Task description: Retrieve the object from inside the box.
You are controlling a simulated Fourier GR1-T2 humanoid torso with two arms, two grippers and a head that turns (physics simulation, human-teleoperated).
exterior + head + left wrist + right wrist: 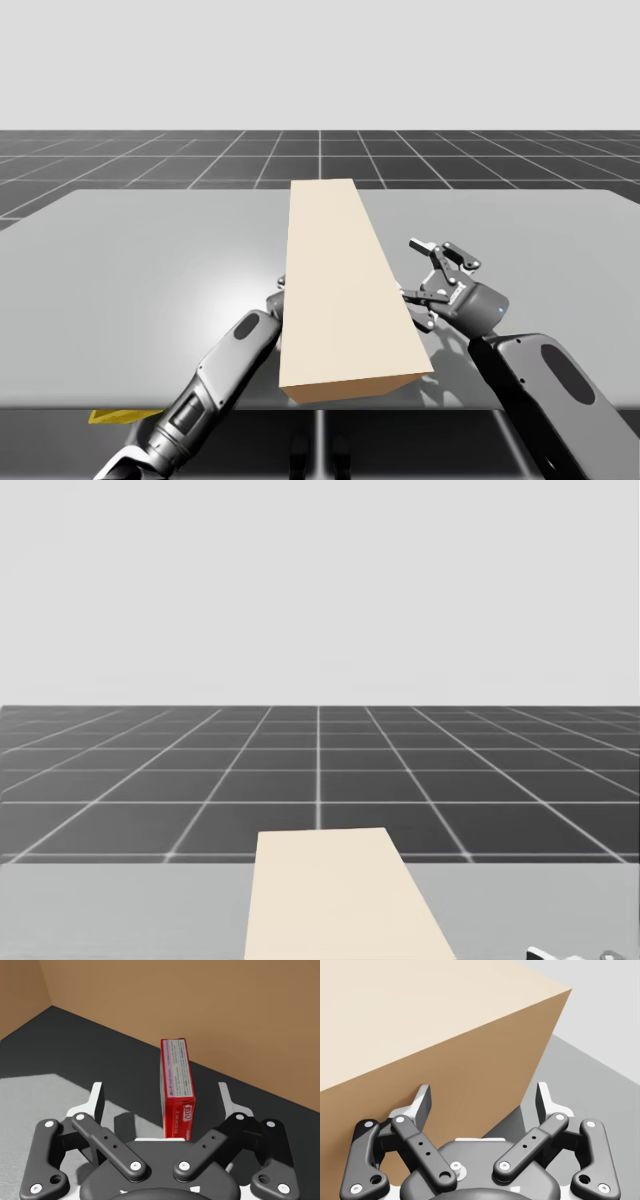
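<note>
The robot's left end effector (161, 1096) sat inside the long beige cardboard box (345, 290) on the grey bench (150, 260), its fingers spread wide. The small red rectangular carton (177, 1085) stood upright between them, touched by neither, on the dark floor near the box's inner wall. The right end effector (483, 1096) (also spread) hovered outside, just beside the box's side wall.

A long tan box (345, 290) lies on the tabletop (150, 260). Inside, a slim red carton (177, 1089) stands upright near its wall.
</note>
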